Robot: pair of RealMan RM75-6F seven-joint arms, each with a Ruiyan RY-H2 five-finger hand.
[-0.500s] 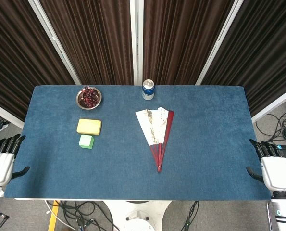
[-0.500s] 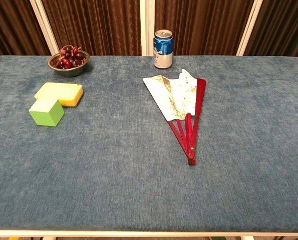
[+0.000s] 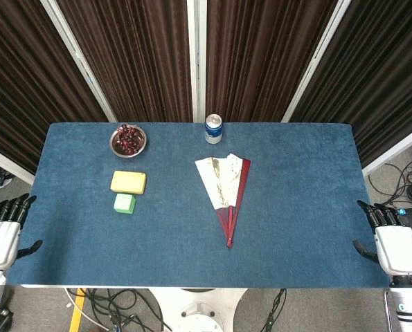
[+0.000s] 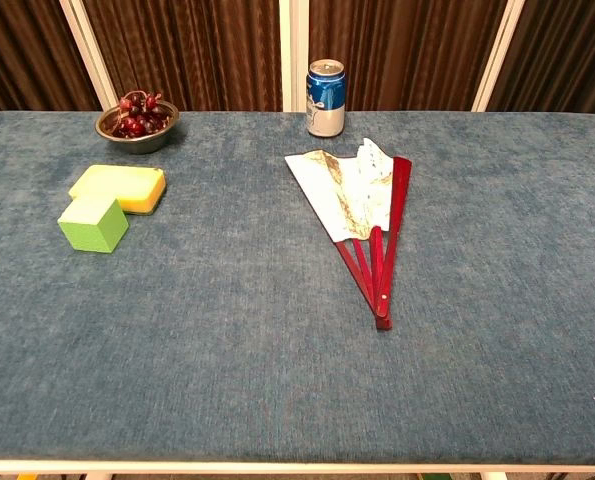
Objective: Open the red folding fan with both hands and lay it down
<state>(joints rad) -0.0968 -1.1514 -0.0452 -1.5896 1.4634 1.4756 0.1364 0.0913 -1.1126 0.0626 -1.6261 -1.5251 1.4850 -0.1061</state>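
The red folding fan [image 3: 225, 187] lies flat near the middle of the blue table, partly spread, its white leaf pointing away and its red pivot end toward me; the chest view shows the fan [image 4: 362, 205] right of centre. My left hand [image 3: 3, 235] hangs off the table's front left corner, fingers apart, holding nothing. Beyond the front right corner my right hand [image 3: 392, 242] is likewise empty with fingers spread. Both hands are far from the fan and neither shows in the chest view.
A blue drink can [image 3: 213, 128] stands just behind the fan. At the back left a metal bowl of cherries [image 3: 128, 140] sits; a yellow sponge [image 3: 128, 182] and a green cube [image 3: 124, 203] lie in front of it. Dark curtains hang behind the table [image 3: 302, 207].
My left hand has slipped slightly down and left, away from the table edge. The fan looks unchanged, but the right hand has moved slightly left, toward the table.
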